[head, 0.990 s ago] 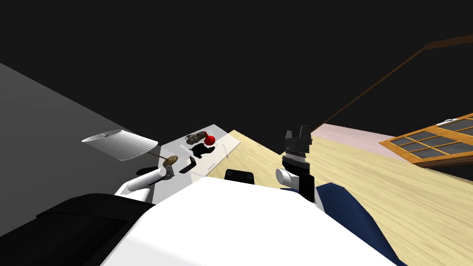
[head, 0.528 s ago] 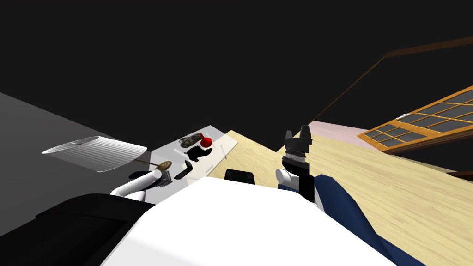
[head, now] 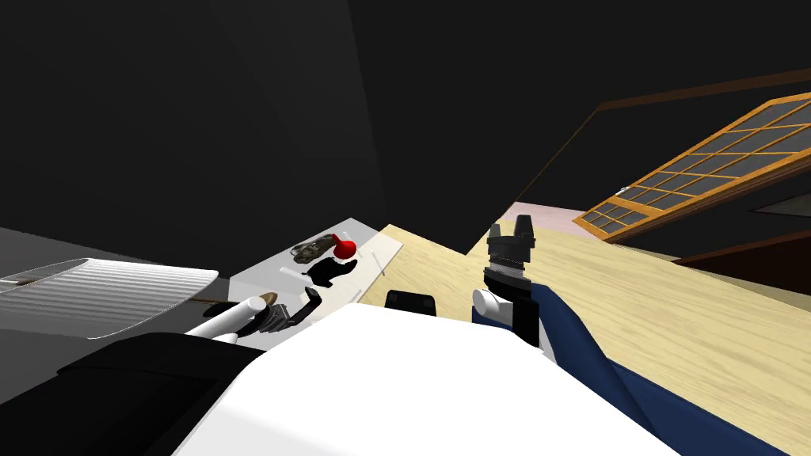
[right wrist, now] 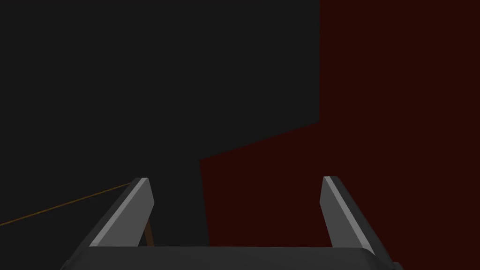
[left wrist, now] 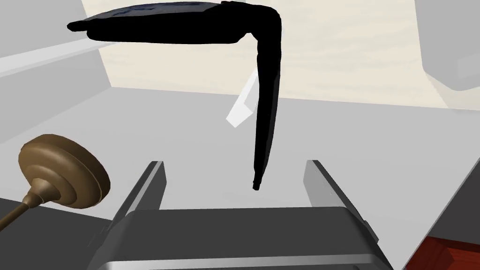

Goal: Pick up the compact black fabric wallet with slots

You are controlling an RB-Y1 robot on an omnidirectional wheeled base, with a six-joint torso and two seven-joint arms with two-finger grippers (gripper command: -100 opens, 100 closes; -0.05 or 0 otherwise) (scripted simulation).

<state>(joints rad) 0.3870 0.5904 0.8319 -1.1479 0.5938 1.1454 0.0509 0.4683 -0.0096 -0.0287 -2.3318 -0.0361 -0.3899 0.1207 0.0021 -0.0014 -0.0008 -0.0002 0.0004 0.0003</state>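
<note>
Moved: my view swung; scene shifted.
Left gripper [left wrist: 235, 164]: wide open, empty, wallet [left wrist: 267, 93] at its 12 o'clock.
Right gripper [right wrist: 235, 179]: open, empty.

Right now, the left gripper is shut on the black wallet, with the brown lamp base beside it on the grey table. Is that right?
No. The left wrist view shows the left gripper open, one flap of the black wallet between its fingers, untouched. The brown lamp base and grey table are right.
</note>
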